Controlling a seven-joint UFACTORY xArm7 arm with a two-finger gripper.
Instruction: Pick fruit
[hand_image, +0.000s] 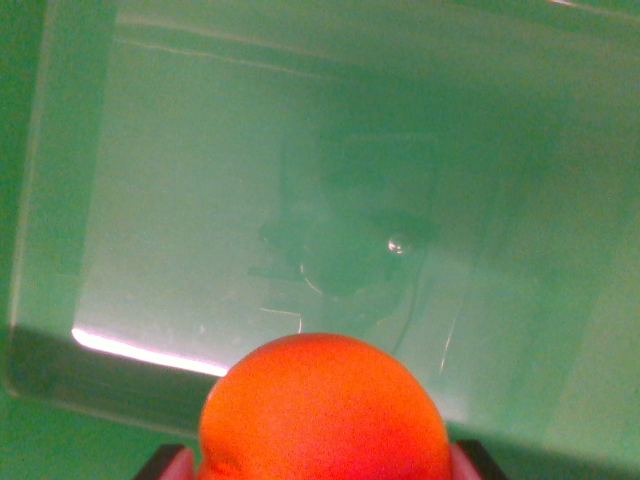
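The orange fruit (322, 410) is pinched at 6 o'clock by the claw (322, 462), so it could easily get dropped short of the clear bin (60, 250) if that shallow-looking grip is loosened.

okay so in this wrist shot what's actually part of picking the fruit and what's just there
Part of the job:
orange fruit
gripper, its red pads at either side of the fruit

Just there:
clear bin
green surface

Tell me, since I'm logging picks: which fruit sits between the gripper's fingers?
The orange fruit, the only fruit in view, sits at the bottom edge between the pink fingers, above a clear container.
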